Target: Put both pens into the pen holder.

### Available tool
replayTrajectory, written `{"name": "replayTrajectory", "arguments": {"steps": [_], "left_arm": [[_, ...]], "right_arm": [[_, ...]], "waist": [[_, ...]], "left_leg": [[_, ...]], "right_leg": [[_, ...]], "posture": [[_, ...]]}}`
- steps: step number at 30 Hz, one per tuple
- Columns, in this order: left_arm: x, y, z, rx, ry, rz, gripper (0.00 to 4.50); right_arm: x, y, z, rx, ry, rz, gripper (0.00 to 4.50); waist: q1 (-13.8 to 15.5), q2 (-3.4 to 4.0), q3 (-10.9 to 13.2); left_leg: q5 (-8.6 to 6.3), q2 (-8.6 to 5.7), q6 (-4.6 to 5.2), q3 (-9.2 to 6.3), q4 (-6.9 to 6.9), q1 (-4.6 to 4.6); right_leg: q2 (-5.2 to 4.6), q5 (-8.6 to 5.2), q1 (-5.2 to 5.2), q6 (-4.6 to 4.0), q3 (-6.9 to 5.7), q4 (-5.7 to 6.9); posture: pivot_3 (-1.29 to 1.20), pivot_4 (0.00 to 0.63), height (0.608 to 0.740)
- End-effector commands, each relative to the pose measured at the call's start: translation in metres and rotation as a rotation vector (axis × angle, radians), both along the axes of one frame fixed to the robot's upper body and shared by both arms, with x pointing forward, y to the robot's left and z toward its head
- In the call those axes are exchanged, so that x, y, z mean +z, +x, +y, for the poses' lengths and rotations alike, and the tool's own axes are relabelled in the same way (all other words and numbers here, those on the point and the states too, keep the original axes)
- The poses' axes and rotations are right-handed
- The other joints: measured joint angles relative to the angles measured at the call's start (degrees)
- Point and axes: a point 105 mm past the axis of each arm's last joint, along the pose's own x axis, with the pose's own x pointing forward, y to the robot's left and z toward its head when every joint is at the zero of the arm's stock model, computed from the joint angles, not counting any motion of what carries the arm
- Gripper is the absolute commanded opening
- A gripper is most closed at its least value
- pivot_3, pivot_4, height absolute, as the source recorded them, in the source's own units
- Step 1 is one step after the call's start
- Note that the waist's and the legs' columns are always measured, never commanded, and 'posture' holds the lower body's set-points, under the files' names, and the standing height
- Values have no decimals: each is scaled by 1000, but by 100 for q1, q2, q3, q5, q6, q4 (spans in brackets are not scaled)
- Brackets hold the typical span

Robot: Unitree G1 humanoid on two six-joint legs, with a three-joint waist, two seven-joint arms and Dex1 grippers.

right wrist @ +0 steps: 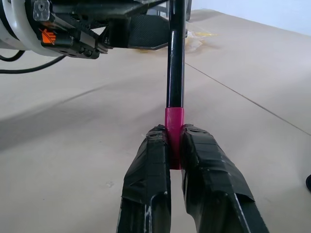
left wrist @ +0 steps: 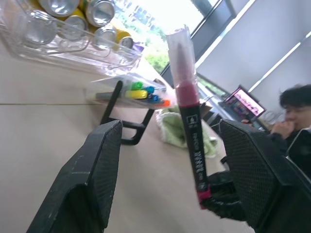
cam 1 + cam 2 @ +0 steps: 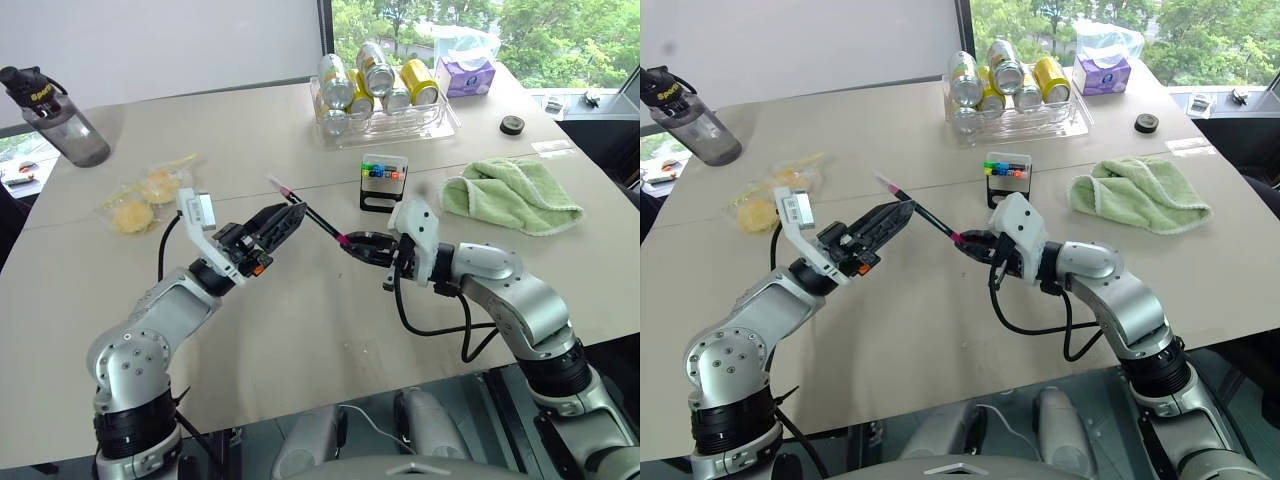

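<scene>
Pinching the pink end of the pink pen [image 3: 312, 215] between closed fingers, the right gripper [image 3: 352, 244] is holding it slanted above the beige table [image 3: 300, 330]; the left gripper [image 3: 290, 218] is standing wide, its pads [image 2: 97, 160] flanking the black barrel without visibly touching it; the pen holder [image 3: 380, 180] is sitting just beyond, near a green cloth [image 3: 515, 195] and a clear tray of cans [image 3: 385, 110]; a window is showing trees; the blue pen is showing in the pen holder.
</scene>
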Motion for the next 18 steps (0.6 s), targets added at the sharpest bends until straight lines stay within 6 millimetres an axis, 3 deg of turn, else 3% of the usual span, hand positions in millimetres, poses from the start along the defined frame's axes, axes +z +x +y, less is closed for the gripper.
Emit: {"name": "replayTrajectory", "arguments": {"steps": [1, 2, 4, 7, 8, 9, 10, 13, 17, 18], "left_arm": [[13, -2, -1, -13, -24, -51, 3266], [13, -2, -2, -17, -20, -56, 2760], [15, -1, -2, -15, -25, -66, 2217], [18, -2, -1, -25, -39, -85, 734], [18, -3, -1, -32, -39, -89, 685], [18, -2, -2, -38, -37, -91, 168], [18, -2, -3, -42, -33, -93, 15], [24, 1, -5, -48, -24, -129, 0], [37, 4, -19, -60, 117, -280, 0], [38, 5, -24, -74, 159, -309, 0]], "right_arm": [[10, -8, 3, 41, 22, -48, 31], [9, -9, 3, 45, 20, -47, 0], [8, -11, 2, 54, 15, -39, 0], [6, -13, 2, 62, 12, -26, 0], [5, -13, 2, 62, 11, -23, 0], [5, -12, 1, 61, 10, -22, 0], [6, -12, 0, 60, 13, -21, 0], [5, -19, -3, 105, 5, 47, 1094], [3, -14, -24, 10, 16, 85, 2884], [3, -16, -32, -2, 28, 96, 2884]], "waist": [[0, 0, 0], [0, 0, 0], [0, 0, 0], [3, 0, 0], [2, 0, 0], [2, 0, 0], [1, 0, 0], [4, 0, 0], [38, -3, -1], [45, -3, -1]], "left_leg": [[0, 0, 0, 0, 0, 0], [0, 0, 0, 1, 0, 1], [0, 0, 0, 2, 0, 1], [0, 0, 0, 1, 0, 1], [0, 0, 0, 1, 0, 1], [0, 0, 0, 1, 0, 0], [0, 0, 0, 2, 0, 1], [0, 0, 0, 2, 0, 1], [0, 0, 0, -1, 0, 0], [0, -2, 0, 0, 0, -2]], "right_leg": [[0, 0, 0, 0, 0, 0], [1, 0, 0, 0, 1, 0], [0, 0, 0, 0, 2, 0], [1, 0, 0, 0, 2, 0], [1, 0, 0, 0, 1, 0], [1, 0, 0, 0, 1, 0], [0, 0, 0, 0, 2, 0], [1, 0, 0, 0, 2, 0], [0, 0, 1, 0, -2, -1], [-1, 0, 2, 0, -1, -3]], "posture": [[0, 150, 739], [0, 150, 739], [0, 150, 739], [0, 150, 739], [0, 150, 739], [0, 150, 739], [0, 150, 739], [0, 150, 739], [0, 150, 739], [0, 150, 739]]}}
